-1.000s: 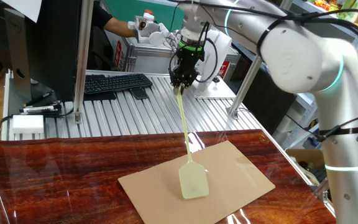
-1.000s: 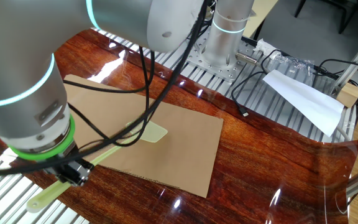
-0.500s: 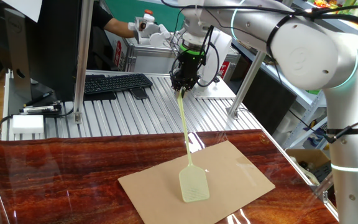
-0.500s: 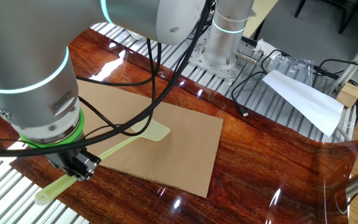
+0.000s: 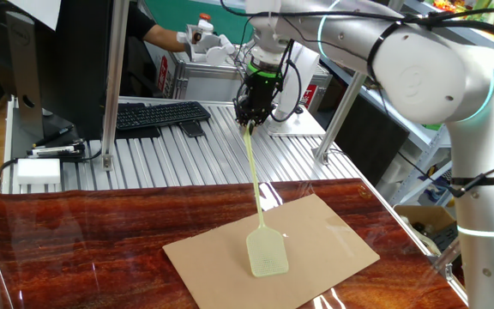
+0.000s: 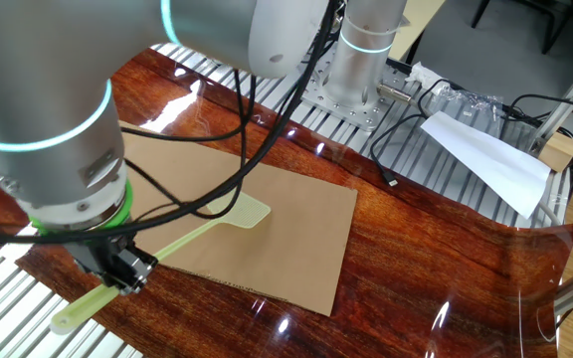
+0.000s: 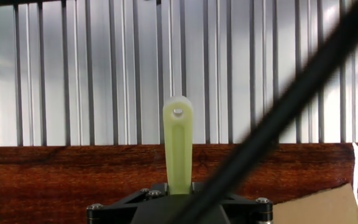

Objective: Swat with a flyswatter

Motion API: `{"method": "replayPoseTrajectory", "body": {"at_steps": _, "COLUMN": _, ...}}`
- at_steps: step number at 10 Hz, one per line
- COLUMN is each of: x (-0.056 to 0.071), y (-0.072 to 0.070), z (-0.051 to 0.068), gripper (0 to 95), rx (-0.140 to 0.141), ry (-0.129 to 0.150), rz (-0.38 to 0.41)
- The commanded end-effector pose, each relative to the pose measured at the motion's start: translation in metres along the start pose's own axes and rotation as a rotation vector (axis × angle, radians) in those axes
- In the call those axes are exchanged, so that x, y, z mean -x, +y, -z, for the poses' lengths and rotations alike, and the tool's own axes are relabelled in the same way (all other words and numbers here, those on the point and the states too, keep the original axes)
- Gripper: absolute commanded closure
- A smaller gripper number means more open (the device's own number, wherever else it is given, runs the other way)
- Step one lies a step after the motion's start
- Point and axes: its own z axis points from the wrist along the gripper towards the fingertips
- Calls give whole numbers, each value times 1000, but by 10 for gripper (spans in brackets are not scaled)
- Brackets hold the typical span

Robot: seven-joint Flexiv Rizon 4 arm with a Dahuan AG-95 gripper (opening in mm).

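Note:
The flyswatter (image 5: 258, 204) is pale yellow-green, with a long thin handle and a small mesh head (image 5: 267, 254). Its head lies low over the brown cardboard sheet (image 5: 333, 236); whether it touches I cannot tell. My gripper (image 5: 249, 120) is shut on the handle's upper part, high above the ribbed metal table. From the other fixed view the gripper (image 6: 119, 273) grips the handle (image 6: 182, 239) near its end, and the head (image 6: 247, 213) is over the cardboard (image 6: 306, 239). In the hand view the handle's tip (image 7: 178, 142) with its hanging hole sticks out past the gripper body.
A dark red wooden board (image 5: 84, 249) carries the cardboard. Behind it on the ribbed metal surface (image 5: 178, 159) are a black keyboard (image 5: 157, 114), a metal post (image 5: 111, 86) and a monitor (image 5: 24, 69). Cables (image 6: 406, 129) and white paper (image 6: 485, 154) lie near the arm's base (image 6: 361, 60).
Over the last second the arm shifted slightly while keeping hold of the handle. The swatter's head stayed at about the same spot over the cardboard.

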Motion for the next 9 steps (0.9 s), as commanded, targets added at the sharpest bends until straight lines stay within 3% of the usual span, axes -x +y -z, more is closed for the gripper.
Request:
{"method": "replayPoseTrajectory", "body": {"at_steps": 1, "x": 0, "y": 1, "z": -4, "gripper": 950, "rx": 0, "ry": -14, "rz": 1}}
{"method": "replayPoseTrajectory", "body": {"at_steps": 6, "x": 4, "y": 5, "z": -21, "gripper": 950, "rx": -1, "ry": -51, "rz": -7}}
{"method": "replayPoseTrajectory", "body": {"at_steps": 9, "x": 8, "y": 6, "z": -36, "gripper": 950, "rx": -4, "ry": -104, "rz": -16}}
